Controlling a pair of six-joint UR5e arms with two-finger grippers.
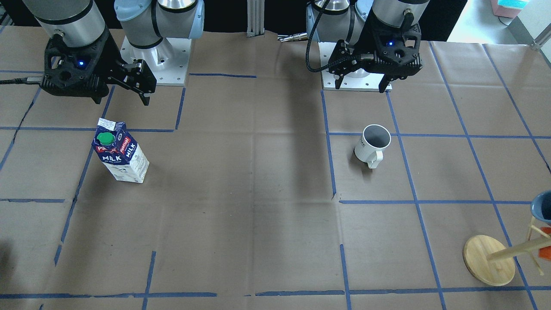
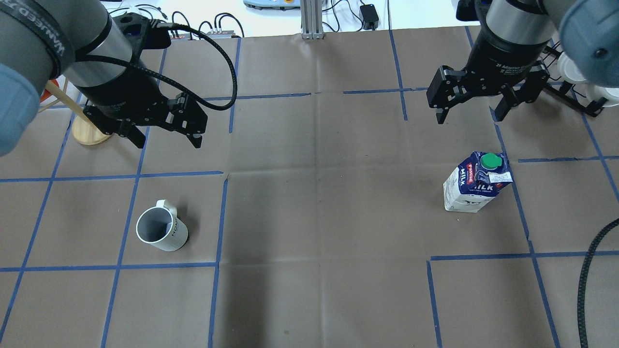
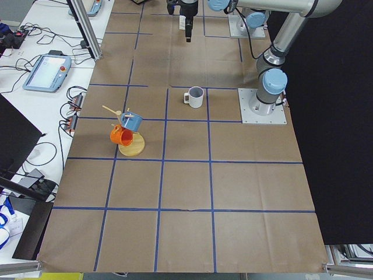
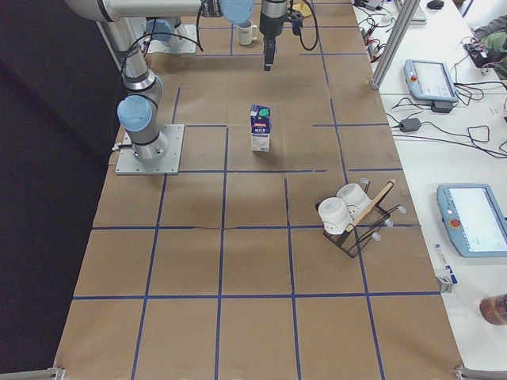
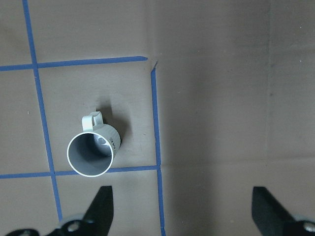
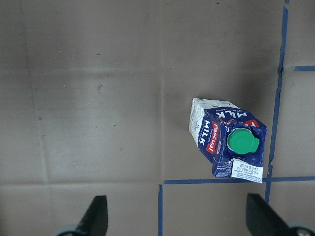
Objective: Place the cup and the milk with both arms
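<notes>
The white cup [image 1: 373, 144] stands upright on the brown paper, handle toward the operators' side; it also shows in the overhead view [image 2: 161, 231] and the left wrist view [image 5: 92, 152]. My left gripper [image 2: 168, 141] hangs open and empty above the table, clear of the cup; its fingers [image 5: 101, 209] frame the wrist view's lower edge. The milk [image 2: 476, 186] stands upright with its green cap on top, also seen in the front view [image 1: 120, 153] and the right wrist view [image 6: 226, 142]. My right gripper [image 2: 469, 116] hangs open and empty above the table, apart from the carton.
A wooden mug tree [image 1: 488, 260] with a blue and an orange mug [image 3: 121, 135] stands at the table's left end. A black wire rack with white cups [image 4: 348, 214] stands at the right end. Blue tape lines [image 2: 220, 217] grid the brown paper.
</notes>
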